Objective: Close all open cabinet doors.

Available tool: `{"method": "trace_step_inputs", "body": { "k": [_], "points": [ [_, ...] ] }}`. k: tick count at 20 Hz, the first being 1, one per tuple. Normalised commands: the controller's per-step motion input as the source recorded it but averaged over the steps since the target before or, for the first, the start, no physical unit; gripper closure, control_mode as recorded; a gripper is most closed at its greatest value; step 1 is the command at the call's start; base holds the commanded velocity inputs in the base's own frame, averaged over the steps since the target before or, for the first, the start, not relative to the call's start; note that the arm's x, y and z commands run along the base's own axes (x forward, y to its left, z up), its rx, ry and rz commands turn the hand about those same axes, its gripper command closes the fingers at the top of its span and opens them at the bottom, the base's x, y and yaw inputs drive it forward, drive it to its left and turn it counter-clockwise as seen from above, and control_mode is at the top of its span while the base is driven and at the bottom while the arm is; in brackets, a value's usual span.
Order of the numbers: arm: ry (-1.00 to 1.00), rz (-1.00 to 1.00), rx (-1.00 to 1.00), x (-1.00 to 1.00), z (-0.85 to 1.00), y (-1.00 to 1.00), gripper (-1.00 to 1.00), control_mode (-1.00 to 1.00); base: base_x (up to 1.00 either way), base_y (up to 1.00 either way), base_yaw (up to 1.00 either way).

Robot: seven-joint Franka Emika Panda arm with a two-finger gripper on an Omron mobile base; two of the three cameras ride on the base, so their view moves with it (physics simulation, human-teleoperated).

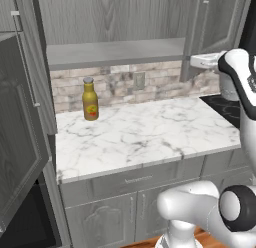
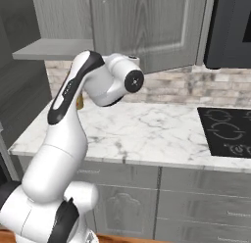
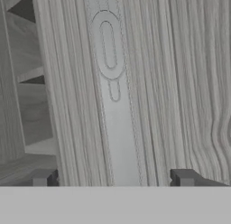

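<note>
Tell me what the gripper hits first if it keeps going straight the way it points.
Most likely the open cabinet door: the gripper faces its grey wood-grain face, with the silver bar handle centred between the fingertips, so the handle probably comes first. Depth is unclear.

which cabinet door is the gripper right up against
The open upper cabinet door right of the shelf, its silver handle between the gripper fingertips; the left door hangs apart.

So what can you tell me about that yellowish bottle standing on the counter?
The bottle stands upright on the white marble counter, near its back left corner, close to the brick backsplash. Its body is amber-yellow with a red and yellow label on the front, a narrower neck and a pale grey cap. It stands below the open cabinet's shelf. Only the counter touches it.
</note>
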Motion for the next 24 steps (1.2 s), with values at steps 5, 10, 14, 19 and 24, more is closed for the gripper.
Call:
{"method": "trace_step_inputs", "body": {
  "k": [5,10,14,19,24],
  "points": [
    [0.00,0.00,-0.01,0.45,0.00,0.29,-1.00,-1.00,0.00,0.00,0.00],
    [0.00,0.00,-0.01,0.45,0.00,0.28,-1.00,-1.00,0.00,0.00,0.00],
    [0.00,0.00,-0.01,0.44,-0.04,0.26,-1.00,-1.00,0.00,0.00,0.00],
    [0.00,0.00,-0.02,0.38,-0.03,0.23,-1.00,-1.00,0.00,0.00,0.00],
    [0.01,0.00,-0.01,0.35,-0.01,0.20,-1.00,-1.00,0.00,0.00,0.00]
  ]
}}
